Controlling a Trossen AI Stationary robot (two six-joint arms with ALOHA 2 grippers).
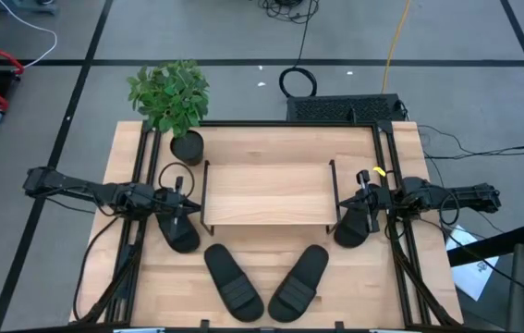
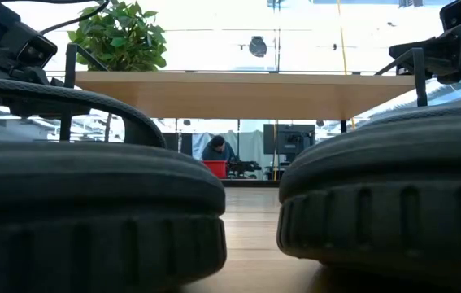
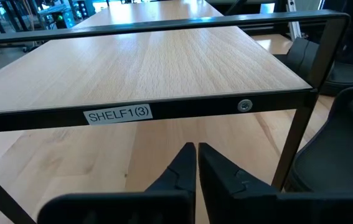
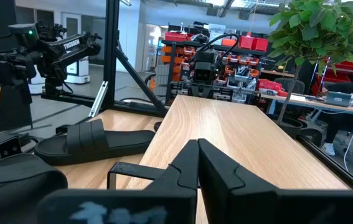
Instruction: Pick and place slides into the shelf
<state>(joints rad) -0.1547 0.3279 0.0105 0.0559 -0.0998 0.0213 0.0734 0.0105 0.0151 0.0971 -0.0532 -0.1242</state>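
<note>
- Four black slides on the table: one by the left end of the shelf, one by the right end, and two in front, a left one and a right one.
- One shelf with a light wood top.
- One green plant in a dark pot.
- Two robot arms, so two claws: the left claw and the right claw.
- One person far back in the room.
</note>
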